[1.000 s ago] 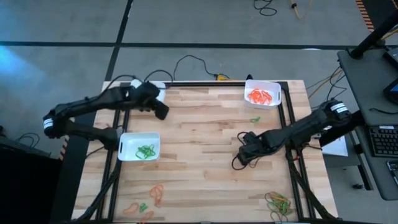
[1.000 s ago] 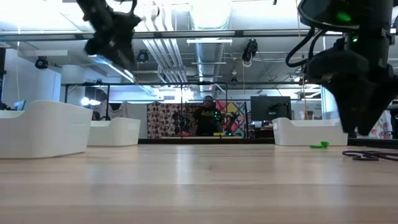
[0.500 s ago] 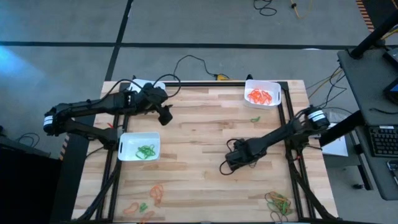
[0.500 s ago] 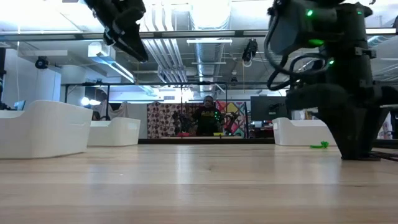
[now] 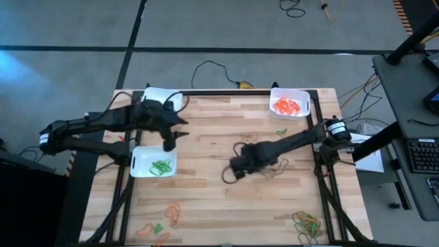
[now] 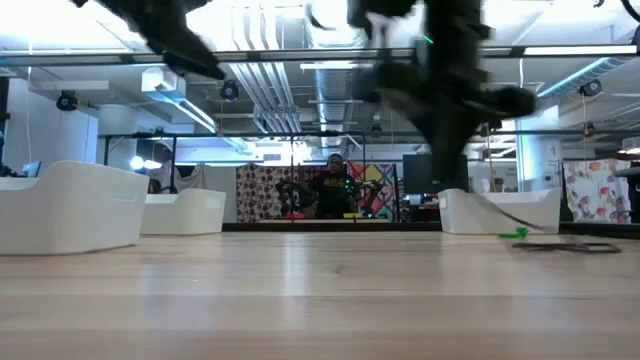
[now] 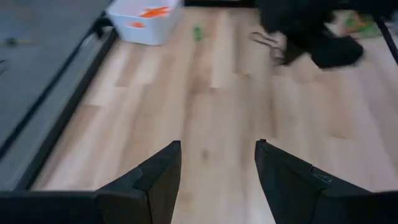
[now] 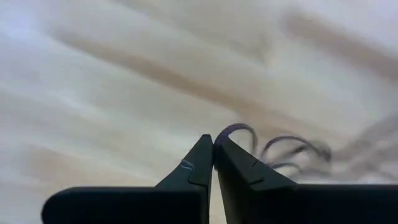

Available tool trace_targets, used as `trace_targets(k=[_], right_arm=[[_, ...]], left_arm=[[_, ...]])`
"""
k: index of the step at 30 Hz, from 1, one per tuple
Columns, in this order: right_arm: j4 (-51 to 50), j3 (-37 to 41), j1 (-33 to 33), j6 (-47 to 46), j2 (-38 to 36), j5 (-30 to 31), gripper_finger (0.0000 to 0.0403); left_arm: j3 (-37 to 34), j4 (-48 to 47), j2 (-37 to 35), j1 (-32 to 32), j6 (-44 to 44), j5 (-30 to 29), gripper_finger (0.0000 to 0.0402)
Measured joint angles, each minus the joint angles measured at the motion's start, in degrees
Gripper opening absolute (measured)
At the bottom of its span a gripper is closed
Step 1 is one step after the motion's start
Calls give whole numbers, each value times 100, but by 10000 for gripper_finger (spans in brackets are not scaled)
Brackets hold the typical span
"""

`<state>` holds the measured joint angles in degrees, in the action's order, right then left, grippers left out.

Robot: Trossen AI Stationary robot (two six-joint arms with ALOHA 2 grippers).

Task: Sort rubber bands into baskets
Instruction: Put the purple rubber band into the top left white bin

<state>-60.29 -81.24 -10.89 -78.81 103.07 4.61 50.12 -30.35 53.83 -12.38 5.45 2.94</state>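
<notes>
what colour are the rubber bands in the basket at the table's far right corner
Orange rubber bands; clearest in the high view.

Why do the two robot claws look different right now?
The left claw is open, with a wide gap between its fingers; the right claw is pinched shut. The left claw holds nothing; the right claw has dark rubber bands at its tip. The left claw is near the basket with green bands; the right claw is at the middle of the table. Both have two dark fingers.
</notes>
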Motion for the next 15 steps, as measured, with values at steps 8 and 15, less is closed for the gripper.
trace_targets(k=[8,15], right_arm=[[1555,-794,902,2797,-7,1105,12],[3553,-764,1595,5227,15,1051,12]], left_arm=[[-872,291,-1375,117,-1658,997,189],[-1024,363,-2056,302,-2276,809,189]])
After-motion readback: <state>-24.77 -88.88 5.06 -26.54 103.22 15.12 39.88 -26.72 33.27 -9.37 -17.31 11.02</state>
